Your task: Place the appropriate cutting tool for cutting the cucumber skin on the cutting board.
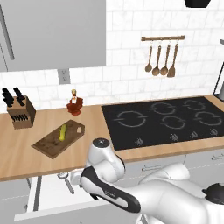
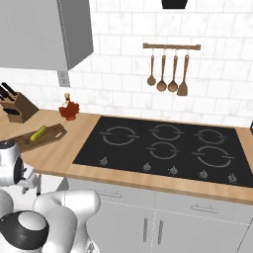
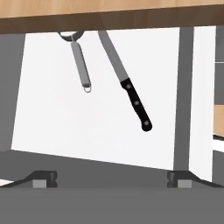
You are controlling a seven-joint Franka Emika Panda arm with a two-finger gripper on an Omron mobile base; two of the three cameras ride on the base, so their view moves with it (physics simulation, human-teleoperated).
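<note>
The cutting tool, a long black-handled knife, lies on the white floor of an open drawer (image 3: 87,131), its blade partly hidden under the counter's edge. A small grey peeler also shows in the drawer. My gripper (image 3: 111,179) hovers in front of the drawer, open, its fingertips (image 3: 43,177) wide apart with nothing between them. The peeler lies ahead of it, toward the left. The dark brown cutting board (image 1: 50,144) (image 2: 53,133) rests on the counter above, with the yellow-green cucumber (image 1: 63,132) (image 2: 38,133) lying on it.
The long knife with a black handle (image 3: 136,103) lies in the drawer just right of the peeler. On the counter stand a knife block (image 1: 20,111) (image 2: 14,106) and a red bottle (image 1: 75,104). A black cooktop (image 1: 162,120) fills the right; wooden utensils (image 1: 162,59) hang above.
</note>
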